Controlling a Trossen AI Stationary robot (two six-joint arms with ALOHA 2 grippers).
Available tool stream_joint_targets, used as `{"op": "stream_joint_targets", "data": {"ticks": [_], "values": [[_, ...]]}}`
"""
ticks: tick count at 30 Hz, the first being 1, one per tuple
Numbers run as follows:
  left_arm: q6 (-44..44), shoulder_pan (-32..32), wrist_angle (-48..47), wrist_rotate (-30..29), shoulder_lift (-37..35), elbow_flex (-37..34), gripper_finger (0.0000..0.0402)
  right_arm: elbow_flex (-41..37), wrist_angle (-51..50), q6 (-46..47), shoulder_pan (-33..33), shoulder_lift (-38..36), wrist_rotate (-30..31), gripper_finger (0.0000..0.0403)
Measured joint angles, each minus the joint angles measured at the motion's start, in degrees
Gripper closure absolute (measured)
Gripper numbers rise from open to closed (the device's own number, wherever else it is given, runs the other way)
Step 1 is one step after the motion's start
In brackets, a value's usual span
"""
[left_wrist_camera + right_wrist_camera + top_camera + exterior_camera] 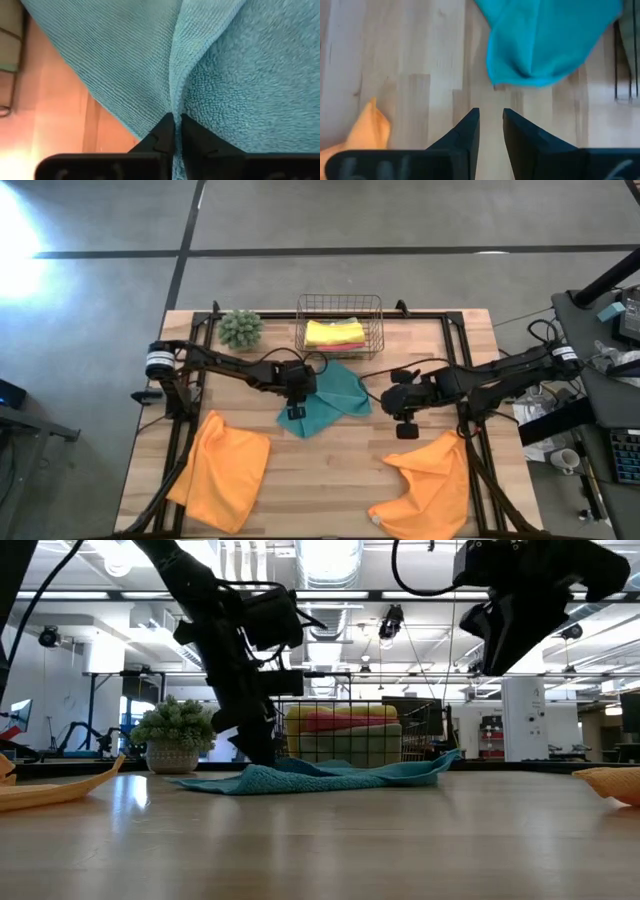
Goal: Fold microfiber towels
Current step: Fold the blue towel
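Teal microfiber towel (330,402), soft and loosely spread, lies at the centre of the high view on the light wooden table (330,480), just below the wire basket (339,323) that sits at the upper middle of the frame. In that basket rest a folded yellow microfiber towel (333,332) and a pink one under it (352,345). The left gripper (296,409) is down at the teal towel's left edge; in the left wrist view its two dark fingers (162,137) are pressed together with a raised ridge of the teal cloth pinched between them. The right gripper (407,427) hangs right of centre in the high view, near the towel's right side and apart from it; in the right wrist view its fingers (465,135) stand a little apart with bare table wood showing between them, holding nothing. An orange microfiber towel (222,470) lies flat at the lower left of the high view, and a second, crumpled orange microfiber towel (425,483) at the lower right. A fuzzy green plant ball in a pot (241,328) stands at the upper left of the table, left of the basket.
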Motion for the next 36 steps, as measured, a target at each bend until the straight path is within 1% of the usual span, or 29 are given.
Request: {"op": "stream_joint_targets", "data": {"ticks": [3, 8, 12, 19, 23, 25, 28, 32, 36], "values": [[-0.3, -0.1, 0.0, 0.0, -1.5, 0.3, 0.0397, -1.9, 4.5, -4.0, 0.0, 0.3, 0.0, 0.0324], [-0.3, -0.2, -0.3, 0.3, -4.6, 0.9, 0.0396, -5.4, 13.8, -8.3, 0.0, 0.4, 0.5, 0.0315], [-0.2, -0.2, -0.4, 0.4, -5.5, 1.4, 0.0396, -8.1, 19.0, -10.9, -0.1, 0.6, 0.7, 0.0304], [-0.1, -0.3, -0.8, 0.6, -5.4, 1.5, 0.0395, -8.5, 19.7, -10.0, -0.7, 5.3, 0.5, 0.0268], [-0.1, -0.3, -1.4, 0.6, -5.4, 1.5, 0.0395, -8.5, 20.5, -13.5, -0.8, 10.0, 0.2, 0.0246], [-0.2, -0.3, -1.9, 0.6, -5.4, 1.4, 0.0395, -8.5, 20.6, -15.3, -0.8, 12.1, 0.9, 0.0238], [-0.2, -0.3, -2.2, 0.6, -5.4, 1.4, 0.0395, -8.2, 20.5, -17.0, -0.8, 15.0, 3.5, 0.0231], [-0.2, -0.3, -3.0, 0.7, -5.4, 1.4, 0.0395, -6.5, 20.6, -16.5, -0.8, 17.0, 7.4, 0.0229], [-0.3, -0.3, -3.2, 0.7, -5.4, 1.4, 0.0395, -5.3, 20.7, -18.1, -0.8, 18.1, 7.6, 0.0233]]}}
